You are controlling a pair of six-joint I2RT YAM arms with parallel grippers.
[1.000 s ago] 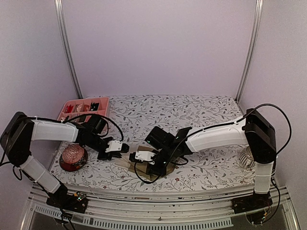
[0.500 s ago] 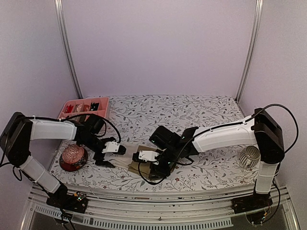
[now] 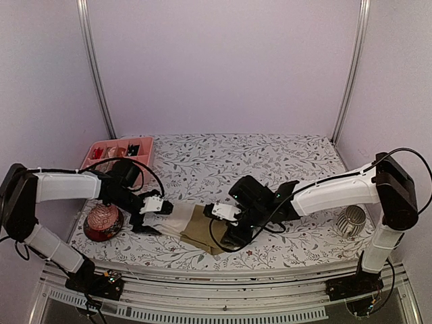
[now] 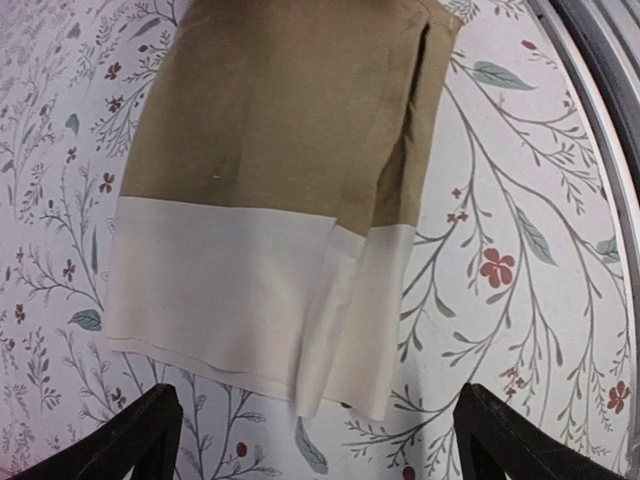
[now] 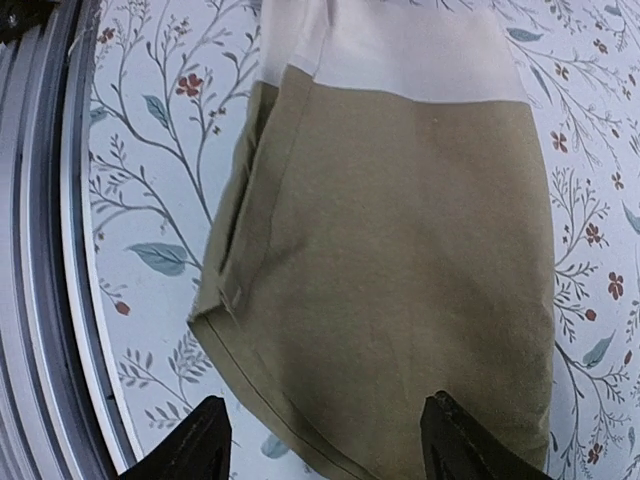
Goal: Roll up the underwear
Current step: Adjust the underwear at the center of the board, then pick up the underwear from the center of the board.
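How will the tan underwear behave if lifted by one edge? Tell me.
Likely floppy: the tan underwear lies flat in folded layers. Probably light; lifted by one edge it should drape and unfold. Pushed, it may bunch rather than slide on the tablecloth.

Overhead view softly and evenly lit, pale lilac cast on the walls point(image 3: 223, 67), no hard glare. Short, faint shadows on the table point(image 3: 283, 152); light seemingly from above, though no lamp in frame. Slightly grainy, small detail mushy. Left wrist view bright and sharp on the underwear point(image 4: 270, 130), pale band nearly washed out, thin shadow along the folded edge at centre right. Strong bending toward the right edge of that frame. Right wrist view crisp at centre, softer and bowed along the left edge.
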